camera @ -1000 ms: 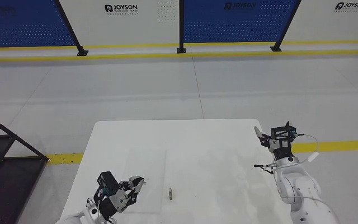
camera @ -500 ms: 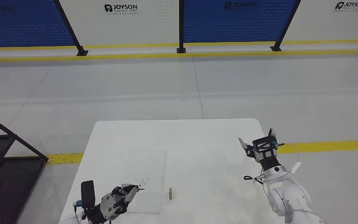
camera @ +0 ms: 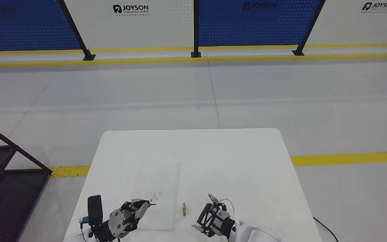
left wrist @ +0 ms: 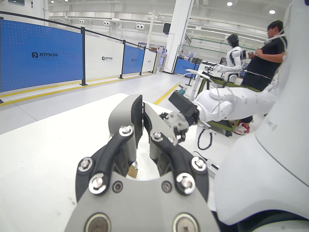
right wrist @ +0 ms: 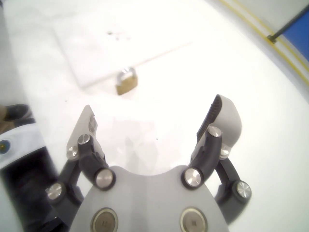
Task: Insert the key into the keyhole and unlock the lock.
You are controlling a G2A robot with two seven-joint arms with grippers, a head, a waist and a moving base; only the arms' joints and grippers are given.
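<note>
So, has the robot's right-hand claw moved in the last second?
Yes. The right gripper has swung in from the right edge of the table to its near edge and is now beside the padlock.

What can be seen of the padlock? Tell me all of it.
The padlock is small, with a brass-coloured body and a silvery metal shackle that looks closed. It rests on the white table right at the edge of a thin pale mat, near its corner, with the shackle pointing up. No keyhole shows, and no key is in it. No gripper touches it: the open right gripper is apart from it, pointed its way.
</note>
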